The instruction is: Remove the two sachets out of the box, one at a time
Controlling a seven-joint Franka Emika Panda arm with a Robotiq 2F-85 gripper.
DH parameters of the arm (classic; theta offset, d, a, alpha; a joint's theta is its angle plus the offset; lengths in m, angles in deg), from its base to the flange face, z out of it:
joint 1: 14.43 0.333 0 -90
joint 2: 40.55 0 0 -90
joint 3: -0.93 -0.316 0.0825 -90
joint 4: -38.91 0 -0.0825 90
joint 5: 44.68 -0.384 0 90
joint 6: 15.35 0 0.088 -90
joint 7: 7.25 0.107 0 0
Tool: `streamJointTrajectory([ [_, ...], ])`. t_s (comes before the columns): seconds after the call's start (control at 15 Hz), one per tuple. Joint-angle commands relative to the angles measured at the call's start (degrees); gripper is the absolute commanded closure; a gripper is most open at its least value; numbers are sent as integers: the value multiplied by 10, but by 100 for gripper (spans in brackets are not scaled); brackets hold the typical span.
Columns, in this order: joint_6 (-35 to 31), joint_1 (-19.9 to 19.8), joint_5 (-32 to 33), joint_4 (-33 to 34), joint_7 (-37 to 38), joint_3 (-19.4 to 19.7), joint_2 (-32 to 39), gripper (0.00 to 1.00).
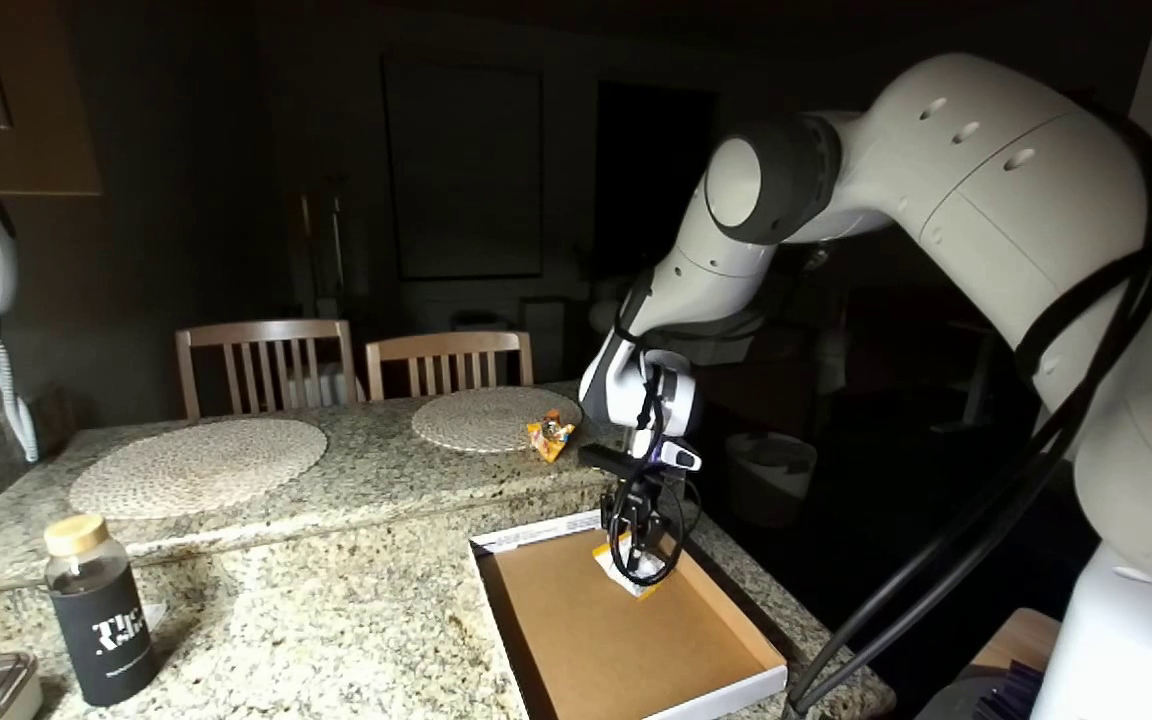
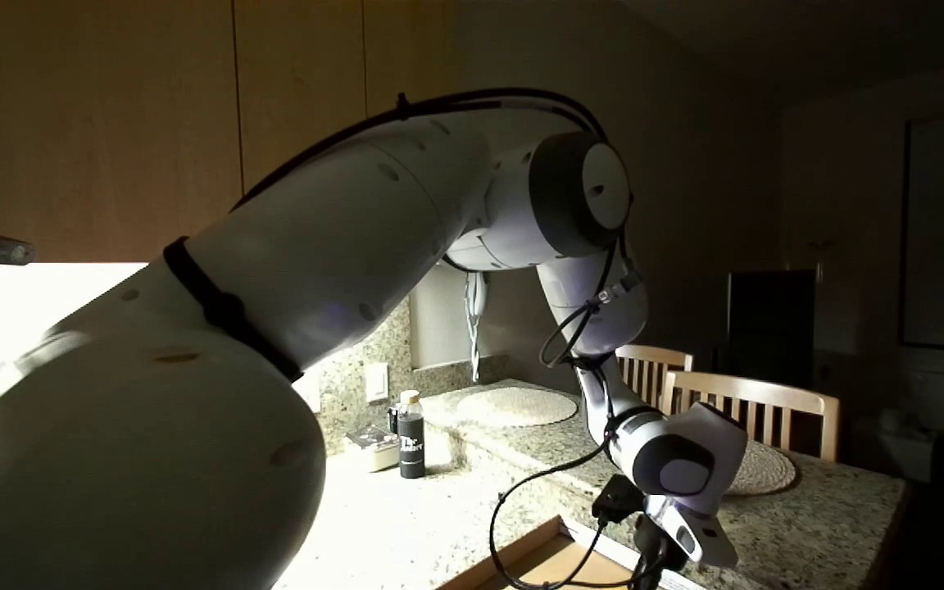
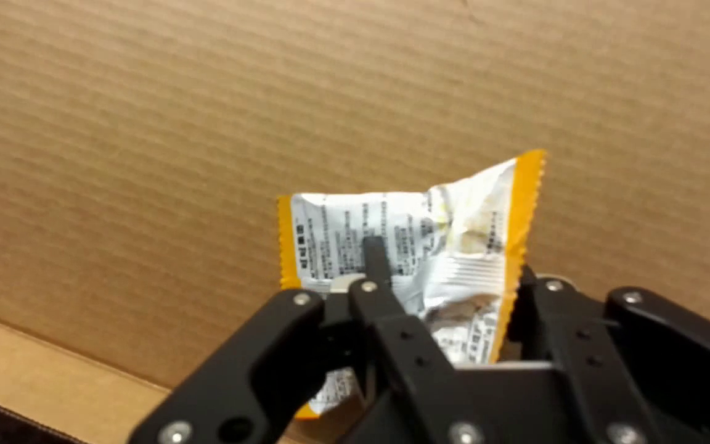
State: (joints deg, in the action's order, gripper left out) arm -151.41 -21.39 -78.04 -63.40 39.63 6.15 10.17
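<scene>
The box (image 1: 616, 655), brown inside with white outer walls, stands on the lower granite counter. It is partly seen in an exterior view (image 2: 550, 564), and its bare floor fills much of the wrist view (image 3: 207, 123). A white sachet with orange ends (image 1: 618, 572) lies in its far part; it shows large in the wrist view (image 3: 342, 237). My gripper (image 1: 639, 558) is low over this sachet. In the wrist view (image 3: 448, 265) the fingers are apart, the left over the sachet and the right beside its orange end. The other sachet, orange (image 1: 550, 436), lies on the raised counter.
Two round woven placemats (image 1: 201, 468) (image 1: 481, 418) lie on the raised counter (image 1: 376, 480). The sachet there touches or lies beside a placemat's edge. A dark bottle with a wooden lid (image 1: 101, 615) stands at the left. Chairs (image 1: 451, 362) stand behind the counter. Black cables loop around the gripper.
</scene>
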Motion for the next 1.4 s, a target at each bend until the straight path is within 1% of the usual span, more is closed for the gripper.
streamJointTrajectory([
  [0.0,58,-29,-2,-7,-56,-26,-31,85],
  [0.07,76,-30,0,-7,-68,-28,-38,93],
  [0.13,91,-30,0,-6,-79,-28,-43,98],
  [0.4,191,-29,7,23,-122,-25,-51,100],
  [0.53,203,-18,9,22,-137,-17,-73,99],
  [0.67,163,-8,2,2,-170,-17,-111,100],
  [0.8,113,13,3,-14,-175,-12,-148,100],
  [1.0,46,41,8,-16,-173,-20,-186,100],
  [1.2,-34,72,12,-4,-175,-32,-198,100],
  [1.33,-103,99,29,6,-164,-35,-193,100],
])
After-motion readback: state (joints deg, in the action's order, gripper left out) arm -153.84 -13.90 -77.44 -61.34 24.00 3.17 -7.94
